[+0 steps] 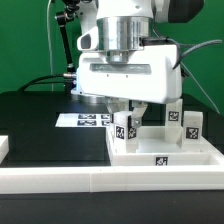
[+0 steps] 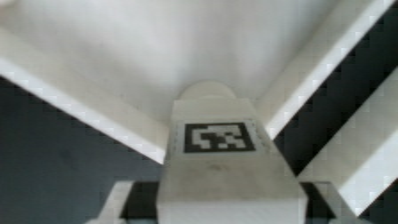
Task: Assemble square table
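The white square tabletop [image 1: 170,150] lies on the black table on the exterior view's right, a tag on its front edge. Two short white legs [image 1: 172,117] [image 1: 192,127] stand upright on its right side. My gripper [image 1: 128,110] hangs over the tabletop's near-left corner, shut on a third tagged white leg [image 1: 125,128] whose lower end is at the slab. In the wrist view this leg [image 2: 219,130] fills the space between the two fingers [image 2: 128,203], pointing into a rimmed corner of the tabletop [image 2: 160,50]. Whether the leg touches the slab cannot be told.
The marker board [image 1: 88,120] lies flat behind and to the exterior view's left of the gripper. A long white rail [image 1: 100,180] runs along the front of the black table. A white block [image 1: 3,148] shows at the left edge. Cables hang behind the arm.
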`<state>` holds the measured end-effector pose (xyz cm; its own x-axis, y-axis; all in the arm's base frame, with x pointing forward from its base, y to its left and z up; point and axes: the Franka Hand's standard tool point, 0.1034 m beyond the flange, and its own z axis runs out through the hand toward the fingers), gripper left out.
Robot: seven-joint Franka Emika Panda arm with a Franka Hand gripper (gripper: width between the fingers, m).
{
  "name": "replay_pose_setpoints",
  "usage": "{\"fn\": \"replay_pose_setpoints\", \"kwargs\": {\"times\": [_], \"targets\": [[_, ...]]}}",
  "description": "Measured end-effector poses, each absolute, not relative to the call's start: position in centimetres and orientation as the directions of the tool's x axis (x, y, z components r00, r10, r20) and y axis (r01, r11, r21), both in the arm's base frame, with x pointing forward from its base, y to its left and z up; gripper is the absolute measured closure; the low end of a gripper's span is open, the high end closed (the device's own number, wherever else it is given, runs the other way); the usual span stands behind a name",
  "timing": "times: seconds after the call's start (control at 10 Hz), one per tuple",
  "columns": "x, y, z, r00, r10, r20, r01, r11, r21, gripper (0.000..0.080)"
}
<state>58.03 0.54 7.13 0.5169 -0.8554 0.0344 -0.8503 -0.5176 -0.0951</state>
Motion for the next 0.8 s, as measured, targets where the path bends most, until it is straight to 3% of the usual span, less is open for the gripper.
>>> {"fn": "replay_pose_setpoints", "kwargs": {"times": [0.4, 0.8], "targets": [[58.03, 0.43, 7.13, 0.293, -0.956, 0.001, -0.951, -0.291, -0.108, 0.0509], [58.09, 0.35, 7.15, 0.267, -0.964, -0.015, -0.957, -0.263, -0.118, 0.0509]]}}
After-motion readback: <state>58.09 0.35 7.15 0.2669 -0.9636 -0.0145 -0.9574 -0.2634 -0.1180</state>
